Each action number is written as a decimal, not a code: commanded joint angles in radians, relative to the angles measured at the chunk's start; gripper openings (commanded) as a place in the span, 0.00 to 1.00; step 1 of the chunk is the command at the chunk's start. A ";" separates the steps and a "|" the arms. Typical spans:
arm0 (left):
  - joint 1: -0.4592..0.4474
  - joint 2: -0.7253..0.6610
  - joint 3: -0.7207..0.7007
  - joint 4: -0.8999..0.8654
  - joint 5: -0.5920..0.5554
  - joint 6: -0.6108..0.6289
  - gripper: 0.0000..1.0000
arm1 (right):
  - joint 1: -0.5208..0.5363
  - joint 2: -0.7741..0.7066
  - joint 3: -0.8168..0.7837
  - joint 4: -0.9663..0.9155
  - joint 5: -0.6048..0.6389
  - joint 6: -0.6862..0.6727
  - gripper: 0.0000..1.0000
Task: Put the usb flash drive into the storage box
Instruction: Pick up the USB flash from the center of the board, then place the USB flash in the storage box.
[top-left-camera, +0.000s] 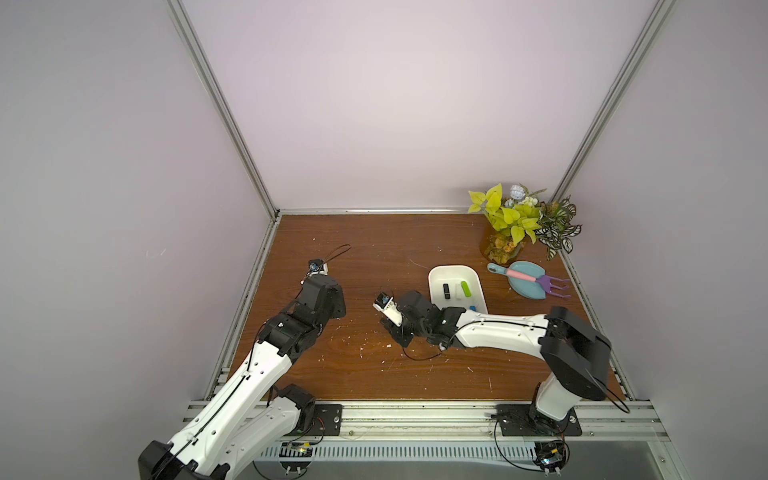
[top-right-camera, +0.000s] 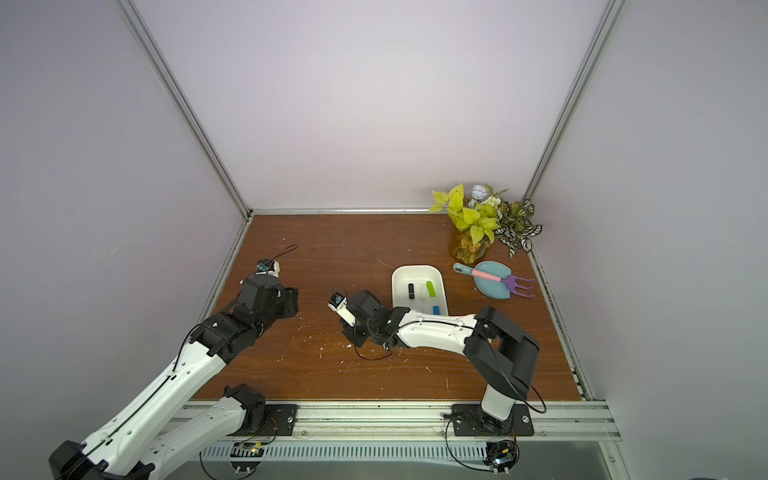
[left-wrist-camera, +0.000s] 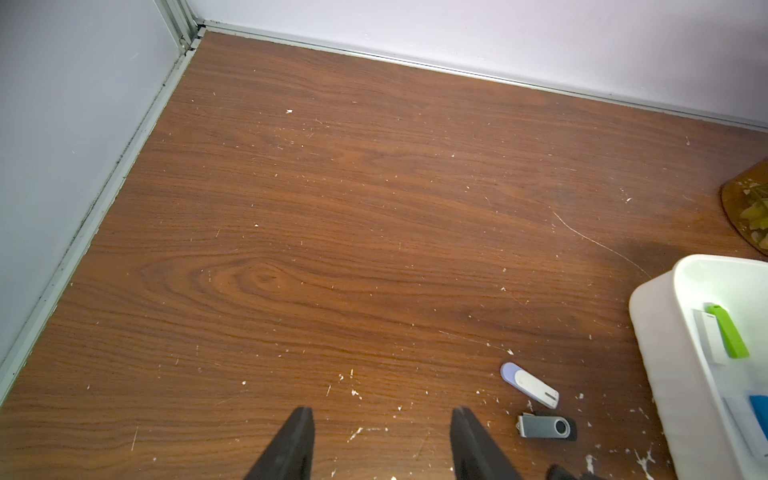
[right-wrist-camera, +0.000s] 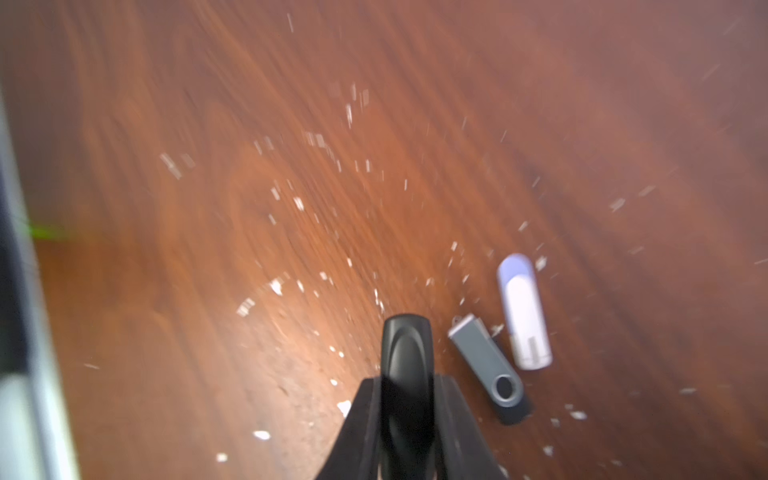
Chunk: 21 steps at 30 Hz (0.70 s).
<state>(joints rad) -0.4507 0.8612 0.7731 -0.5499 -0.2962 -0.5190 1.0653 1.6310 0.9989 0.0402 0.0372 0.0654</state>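
My right gripper is shut on a black usb flash drive, which sticks out past its fingertips just above the wooden table. Beside it on the table lie a grey swivel flash drive and a white-and-lilac one. Both also show in the left wrist view, the grey drive and the white-and-lilac drive. The white storage box stands just beyond the right wrist and holds a black, a white, a green and a blue flash drive. My left gripper stands open over bare wood.
A potted plant stands in the far right corner. In front of it lies a teal scoop with a pink-and-purple fork across it. Walls close the table on three sides. White flecks dot the wood.
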 joint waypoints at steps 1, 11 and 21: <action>0.011 0.006 -0.006 -0.009 0.001 0.011 0.52 | -0.016 -0.140 -0.017 0.024 0.092 0.056 0.06; 0.010 0.013 -0.006 -0.009 0.008 0.014 0.53 | -0.317 -0.399 -0.272 -0.013 0.127 0.356 0.04; 0.010 0.019 -0.008 -0.010 0.009 0.015 0.53 | -0.357 -0.278 -0.340 -0.052 0.178 0.476 0.06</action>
<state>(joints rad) -0.4507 0.8787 0.7731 -0.5499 -0.2920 -0.5182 0.7162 1.3342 0.6498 -0.0204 0.1989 0.4725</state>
